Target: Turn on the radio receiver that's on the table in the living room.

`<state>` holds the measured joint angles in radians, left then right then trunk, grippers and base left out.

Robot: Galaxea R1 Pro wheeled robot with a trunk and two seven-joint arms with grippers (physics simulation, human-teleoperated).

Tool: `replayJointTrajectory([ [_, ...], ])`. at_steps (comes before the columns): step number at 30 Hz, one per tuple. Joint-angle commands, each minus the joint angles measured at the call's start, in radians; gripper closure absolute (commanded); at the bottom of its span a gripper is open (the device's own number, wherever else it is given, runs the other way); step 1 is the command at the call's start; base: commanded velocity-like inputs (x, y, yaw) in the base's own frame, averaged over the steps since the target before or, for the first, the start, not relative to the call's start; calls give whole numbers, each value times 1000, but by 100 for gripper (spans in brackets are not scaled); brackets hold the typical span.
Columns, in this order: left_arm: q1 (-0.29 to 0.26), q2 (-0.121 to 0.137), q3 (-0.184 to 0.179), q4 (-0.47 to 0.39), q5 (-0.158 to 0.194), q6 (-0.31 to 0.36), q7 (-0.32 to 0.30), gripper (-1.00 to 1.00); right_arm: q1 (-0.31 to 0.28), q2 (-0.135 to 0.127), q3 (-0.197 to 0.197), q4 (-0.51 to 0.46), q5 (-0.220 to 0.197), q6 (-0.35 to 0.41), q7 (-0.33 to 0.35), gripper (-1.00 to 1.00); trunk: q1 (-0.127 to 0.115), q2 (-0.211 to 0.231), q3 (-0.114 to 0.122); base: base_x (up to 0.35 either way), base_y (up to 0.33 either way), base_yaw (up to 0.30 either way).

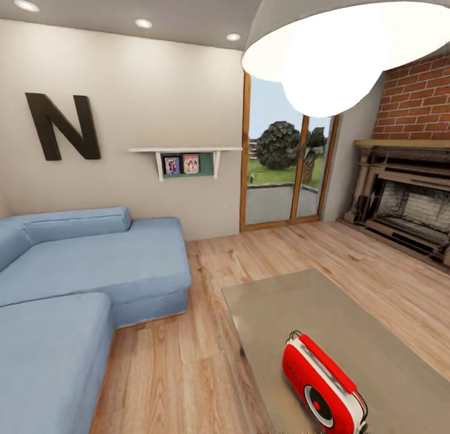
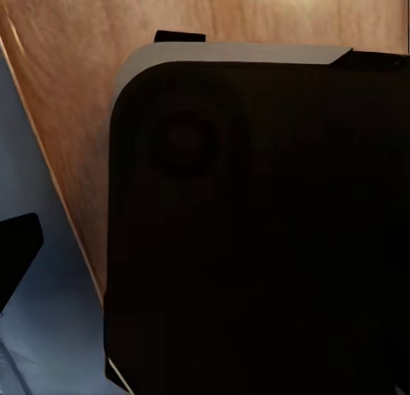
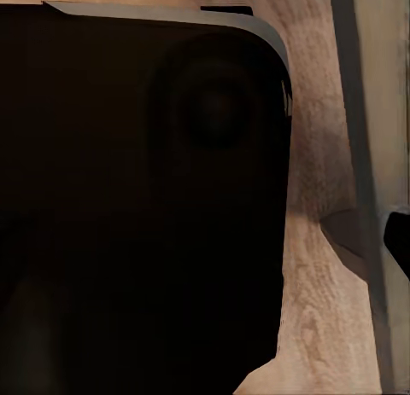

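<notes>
Wood-plank floor point(image 1: 200, 284) of the living room, blue sofa point(image 1: 75, 271) and brick fireplace point(image 1: 412, 102) are filling my head view. Nearer, the glossy table point(image 1: 300, 315) is carrying the radio receiver point(image 1: 323, 384), standing close to its near edge. I am judging this the approach step; next, I should be raising an arm toward the dial. I cannot tell whether my grippers are spread or pressed together.

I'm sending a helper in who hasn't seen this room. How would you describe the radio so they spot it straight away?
From the blue sofa and the brick fireplace, look to the low glossy grey-beige table on the wood floor between them. The radio sits on the table's near end, tilted. It is a small rounded red box with white trim, a round dial and a thin top handle, and nothing else shows on the table.
</notes>
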<state>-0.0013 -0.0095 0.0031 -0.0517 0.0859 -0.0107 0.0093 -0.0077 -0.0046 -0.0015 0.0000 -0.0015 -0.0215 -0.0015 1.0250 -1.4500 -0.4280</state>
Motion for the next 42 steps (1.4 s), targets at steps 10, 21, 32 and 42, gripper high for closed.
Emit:
replayJointTrajectory([
  [10, 0, -1, 0, 0, 0, 0, 0, -100, 0, 0, 0, 0, 0, 0, 0, -100, 0, 0, 0, 0, 0, -283],
  [21, 0, -1, 0, 0, 0, 0, 0, -100, 0, 0, 0, 0, 0, 0, 0, -100, 0, 0, 0, 0, 0, -283],
  [32, 0, -1, 0, 0, 0, 0, 0, -100, 0, 0, 0, 0, -1, 0, 0, -100, 0, 0, 0, 0, 0, -283],
  [42, 0, -1, 0, 0, 0, 0, 0, -100, 0, 0, 0, 0, -2, 0, 0, -100, 0, 0, 0, 0, 0, -283],
])
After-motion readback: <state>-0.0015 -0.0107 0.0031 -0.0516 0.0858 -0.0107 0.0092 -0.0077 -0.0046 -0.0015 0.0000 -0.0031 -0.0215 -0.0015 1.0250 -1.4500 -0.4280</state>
